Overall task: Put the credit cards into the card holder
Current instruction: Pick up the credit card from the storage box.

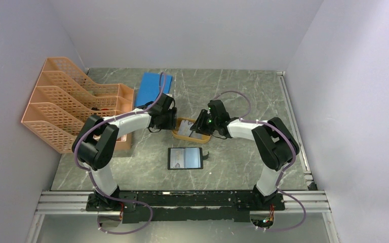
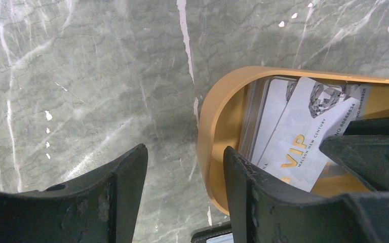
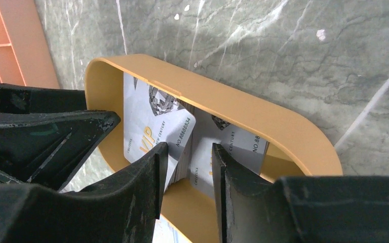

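Right wrist: my right end effector (image 3: 190,148) is down inside the orange dish (image 3: 263,116). Jaws are apart with the raised edge of the top card (image 3: 152,116) between them. It's not clenched, since a gap shows on either side of that edge. One credit card is already in the card holder; the others are in the dish and overlapping. The top card is tilted with one edge up, and a second card (image 3: 238,139) lies flat under it.

My left end effector (image 2: 185,151) is at the dish's other end, released. Its jaws straddle the end wall, one finger on the worktop (image 2: 81,76) side and one over the inside. It reads as a brace. I can't tell if a pad touches the wall.

The card holder (image 1: 185,158) lies open and flat near the dish, on the side toward my bases, pockets up.

Handling call:
- **Cards:** light, thin, stiff but springy, and glossy, so they're slick on each other and on the dish floor.
- **Grip:** a flat face gives no purchase. Pinch across the thickness at the raised edge near a corner, with a shallow bite so only one card comes.
- **Risks:** taking two cards, or the card pivoting between the pads.
- **Dish:** looks light and likely skates on the polished stone.
- **Holder:** the pockets look thin and slick, so I expect the card needs to go in edge-first.
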